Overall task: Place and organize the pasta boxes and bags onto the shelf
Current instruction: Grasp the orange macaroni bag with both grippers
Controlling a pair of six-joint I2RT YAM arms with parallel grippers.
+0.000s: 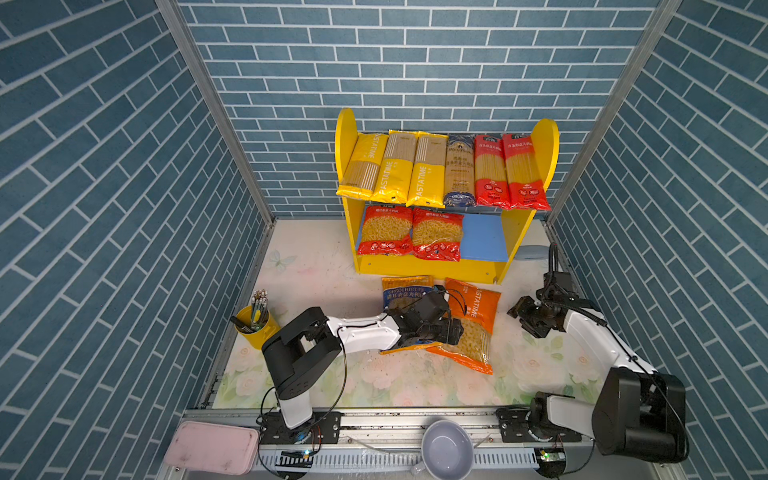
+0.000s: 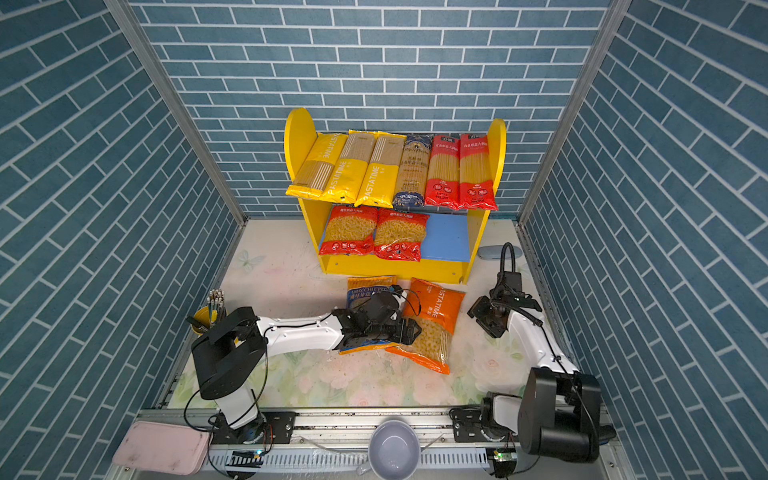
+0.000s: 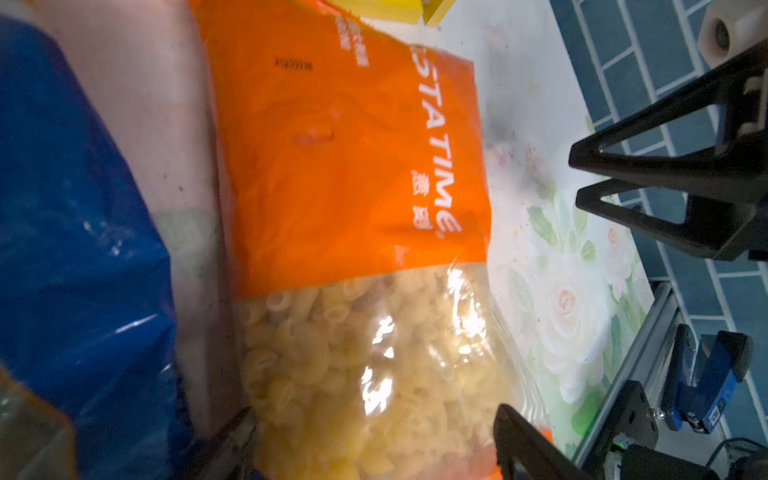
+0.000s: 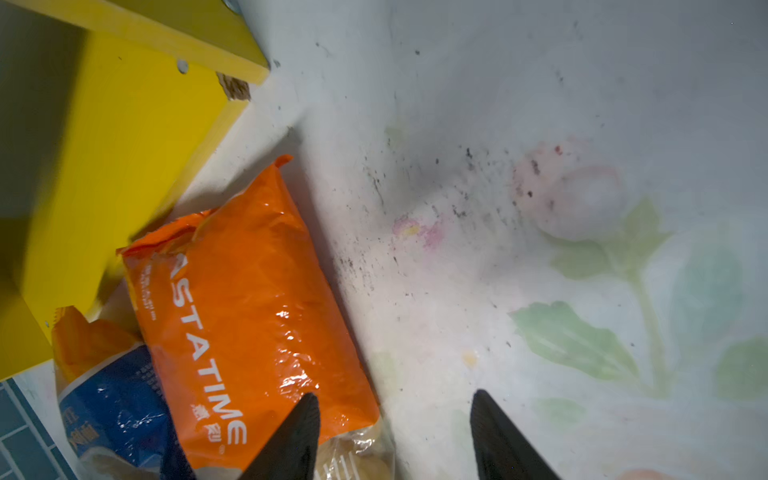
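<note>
The left claw (image 1: 451,332) is spread wide over the clear end of the orange bag (image 1: 478,307), which lies on the surface (image 1: 316,270) in front of the shelf (image 1: 432,268), beside a blue bag (image 1: 405,293). The right claw (image 4: 395,397) is released above bare surface nearby. Six long packs (image 1: 442,170) lie on the shelf's top board and two red bags (image 1: 411,235) on its lower one.

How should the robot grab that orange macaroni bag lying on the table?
Probably pinch the orange bag across its clear macaroni end, coming straight down. It lies flat on the table, and that end points away from the shelf, leaving room.
</note>
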